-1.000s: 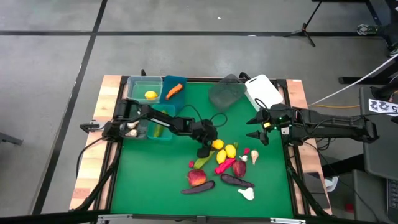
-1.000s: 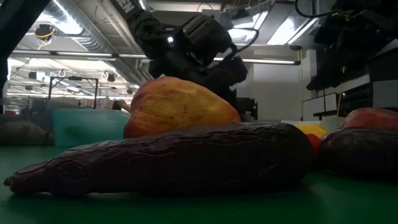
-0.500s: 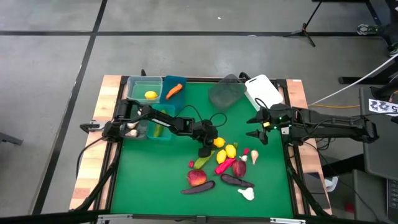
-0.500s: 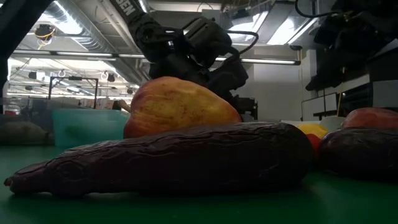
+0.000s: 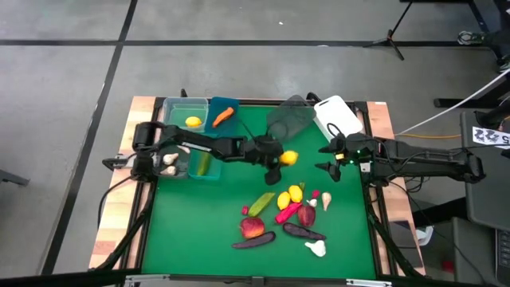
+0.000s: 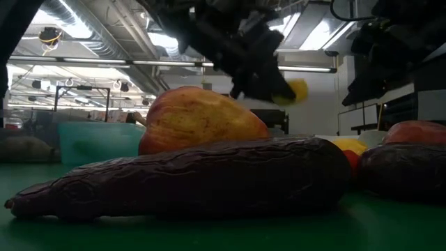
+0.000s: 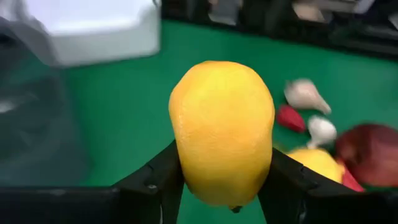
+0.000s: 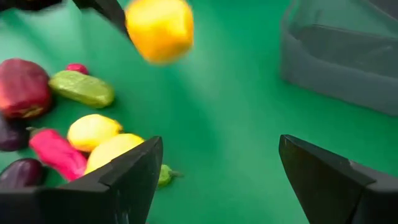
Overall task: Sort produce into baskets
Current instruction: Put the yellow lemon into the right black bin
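Gripping a lemon [image 5: 289,157], left claw [image 5: 280,158], fingertips seemingly hidden

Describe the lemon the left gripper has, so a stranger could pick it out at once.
Start at the green table mat and find the left gripper, up near the grey tub. The lemon is pinched between its fingers, lifted above the mat. The other two loose lemons lie together in the produce pile.

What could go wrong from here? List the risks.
1. The left gripper holds the lemon only by its lower sides, above the green mat; it might slip out and roll.
2. The right gripper waits with jaws open close by; the arms may clash.
3. The green basket already holding a lemon lies beyond other tubs, so a carry there passes over them.
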### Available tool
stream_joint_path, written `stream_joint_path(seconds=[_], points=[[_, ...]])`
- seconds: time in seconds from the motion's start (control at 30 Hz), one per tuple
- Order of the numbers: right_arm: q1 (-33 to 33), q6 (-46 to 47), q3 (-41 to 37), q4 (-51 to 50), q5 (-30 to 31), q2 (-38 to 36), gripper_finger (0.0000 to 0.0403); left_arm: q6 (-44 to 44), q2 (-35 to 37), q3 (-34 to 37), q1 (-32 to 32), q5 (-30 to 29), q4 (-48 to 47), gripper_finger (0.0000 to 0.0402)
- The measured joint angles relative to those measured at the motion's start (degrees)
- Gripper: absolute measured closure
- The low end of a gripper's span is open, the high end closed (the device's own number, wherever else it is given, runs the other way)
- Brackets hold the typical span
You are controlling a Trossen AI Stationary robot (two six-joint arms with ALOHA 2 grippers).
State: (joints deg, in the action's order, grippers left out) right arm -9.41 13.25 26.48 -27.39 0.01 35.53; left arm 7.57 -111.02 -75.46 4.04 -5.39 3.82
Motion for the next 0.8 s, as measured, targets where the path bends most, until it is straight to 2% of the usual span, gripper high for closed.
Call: stream_joint_path(seconds=[0.33,0.57,0.8], points=[[0.0,2.7,0.0,0.0,0.6,0.0,0.0084,-0.8,3.9,0.0,3.8,-5.2,0.3,0.0239],[0.0,3.0,0.0,0.0,0.7,0.0,0.0084,4.1,3.9,0.0,6.3,-5.5,0.2,0.0239],[0.0,3.3,0.0,-0.2,0.7,0.0,0.0084,4.1,3.9,0.0,6.5,-5.4,2.2,0.0239]])
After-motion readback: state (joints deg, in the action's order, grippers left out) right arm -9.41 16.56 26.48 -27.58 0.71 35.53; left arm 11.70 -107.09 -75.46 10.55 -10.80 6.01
